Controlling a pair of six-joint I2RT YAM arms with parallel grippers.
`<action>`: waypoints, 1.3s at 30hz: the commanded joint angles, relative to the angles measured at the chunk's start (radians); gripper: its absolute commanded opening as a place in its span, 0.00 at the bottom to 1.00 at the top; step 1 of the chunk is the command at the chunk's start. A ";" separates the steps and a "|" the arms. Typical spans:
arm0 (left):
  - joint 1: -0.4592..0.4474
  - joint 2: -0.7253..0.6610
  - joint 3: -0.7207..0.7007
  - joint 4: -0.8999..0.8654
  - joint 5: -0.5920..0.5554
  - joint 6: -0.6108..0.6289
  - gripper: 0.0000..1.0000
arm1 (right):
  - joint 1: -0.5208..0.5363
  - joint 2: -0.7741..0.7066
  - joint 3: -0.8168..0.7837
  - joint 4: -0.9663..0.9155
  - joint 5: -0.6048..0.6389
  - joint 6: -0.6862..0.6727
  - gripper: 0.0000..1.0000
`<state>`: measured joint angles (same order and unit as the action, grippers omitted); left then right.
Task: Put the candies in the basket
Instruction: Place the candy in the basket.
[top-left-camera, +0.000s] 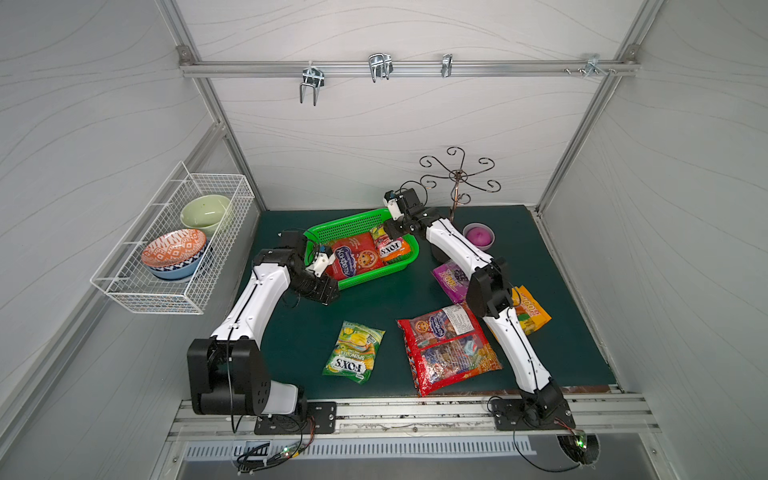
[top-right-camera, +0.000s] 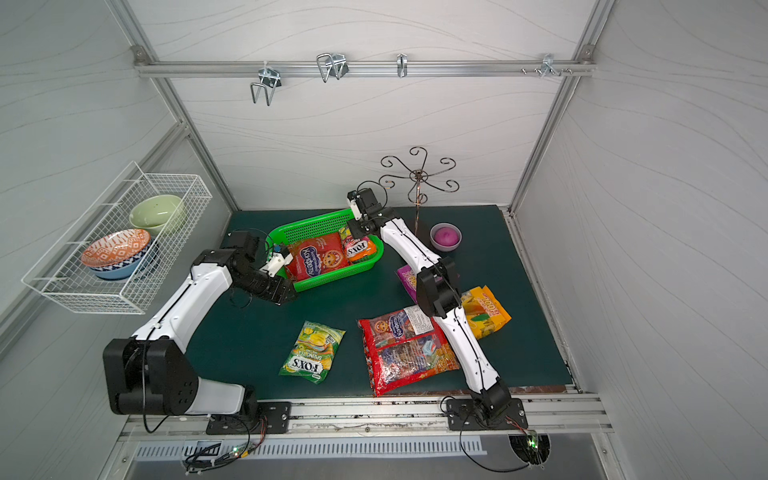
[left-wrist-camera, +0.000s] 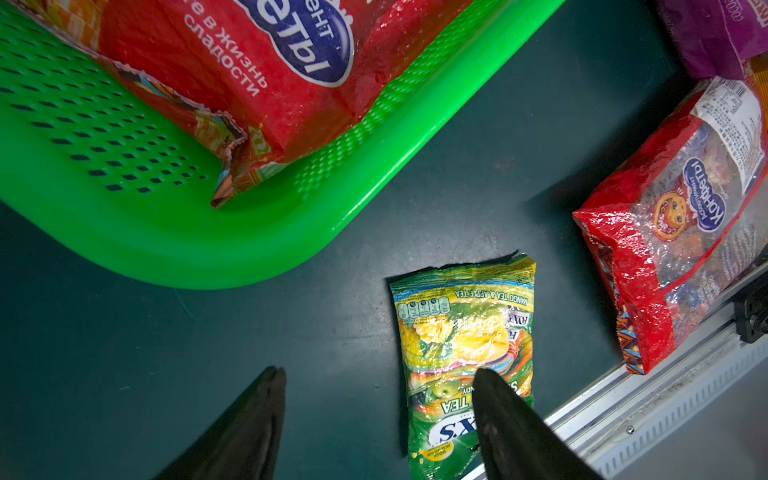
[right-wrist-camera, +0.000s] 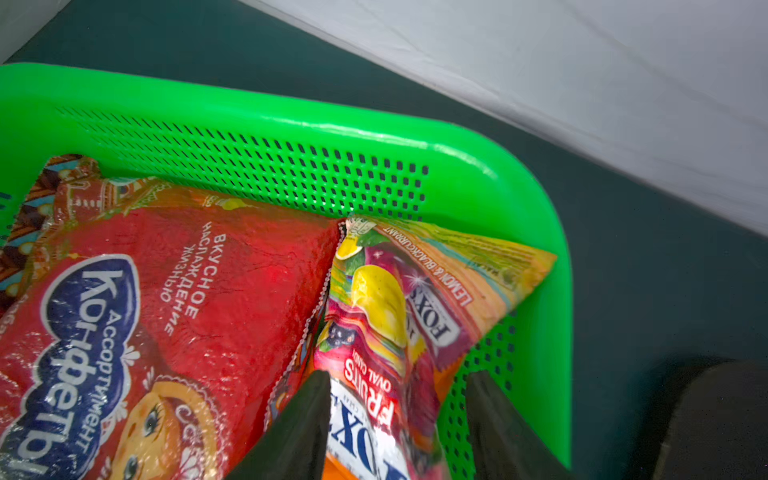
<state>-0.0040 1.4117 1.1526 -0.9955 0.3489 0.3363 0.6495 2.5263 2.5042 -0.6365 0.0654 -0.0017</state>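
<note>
The green basket (top-left-camera: 349, 226) holds a red bag (top-left-camera: 353, 259) lying flat. Beside it is the orange FOX'S bag (top-left-camera: 392, 249), its long axis along the basket's end wall. The right gripper (right-wrist-camera: 399, 378) hangs over that bag, jaws parted, one finger clear of it. The left gripper (left-wrist-camera: 379, 372), wide open, is just outside the basket's corner. On the counter (top-left-camera: 374, 307) away from the basket lie four more:
- the green FOX'S bag (top-left-camera: 354, 351), lengthwise toward the basket
- a second red bag (top-left-camera: 449, 351)
- the purple bag (top-left-camera: 451, 280) and yellow-orange bag (top-left-camera: 532, 311), both partly hidden under the right arm

A pink bowl (top-left-camera: 478, 236) stands past the basket's end.

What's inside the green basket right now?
A large red candy bag and an orange FOX'S bag lie side by side in the green basket. Anything beneath them is hidden.
</note>
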 joint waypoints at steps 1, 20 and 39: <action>0.001 -0.007 0.015 0.006 0.016 0.003 0.74 | 0.036 -0.117 -0.025 -0.024 0.103 -0.060 0.55; 0.002 -0.016 -0.002 0.007 0.033 0.000 0.74 | -0.001 0.022 -0.027 -0.013 -0.013 0.013 0.08; 0.002 -0.025 -0.006 0.000 0.072 0.013 0.74 | 0.004 0.132 0.040 0.009 0.044 -0.071 0.19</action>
<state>-0.0040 1.4101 1.1454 -0.9943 0.3775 0.3374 0.6487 2.6621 2.5256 -0.6220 0.1150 -0.0570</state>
